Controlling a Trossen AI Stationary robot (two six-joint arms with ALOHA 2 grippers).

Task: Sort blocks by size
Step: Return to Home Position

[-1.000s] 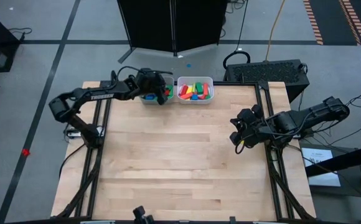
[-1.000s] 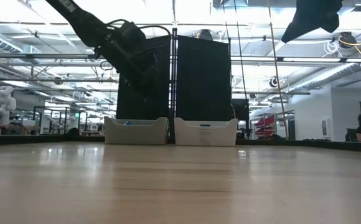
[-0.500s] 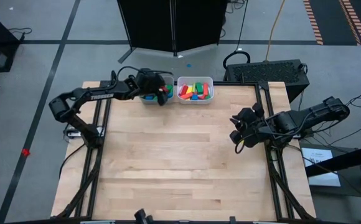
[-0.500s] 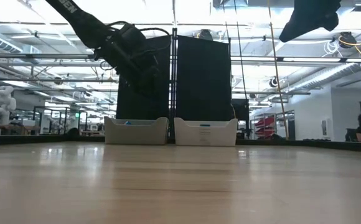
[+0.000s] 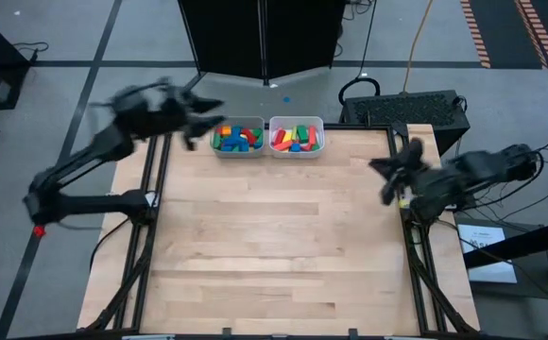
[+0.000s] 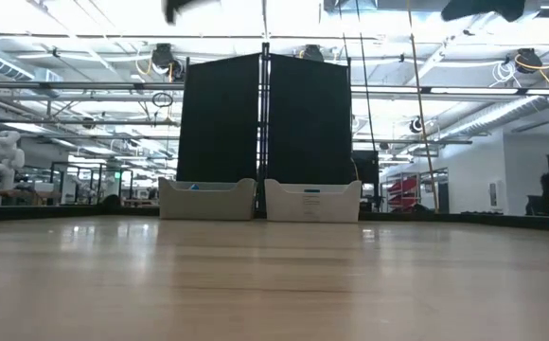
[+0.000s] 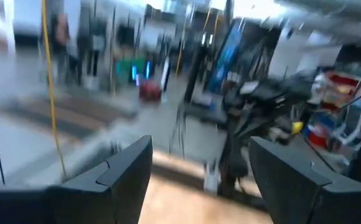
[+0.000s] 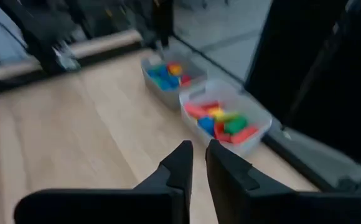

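Observation:
Two pale bins stand side by side at the table's far edge. The left bin holds small blocks, mostly blue, green and orange. The right bin holds longer blocks in red, yellow, pink and green. Both bins show in the right wrist view. My left gripper is open and empty, in the air off the far left corner, left of the bins. My right gripper is shut and empty above the table's right edge.
The bare wooden tabletop stretches from the bins to the near edge. Black frame rails run along the left and right sides. A dark screen stands behind the bins.
My left gripper has risen from over the left bin and swung fast toward the table's far left corner, leaving the bin's blocks uncovered. My right gripper has moved toward the table's right edge.

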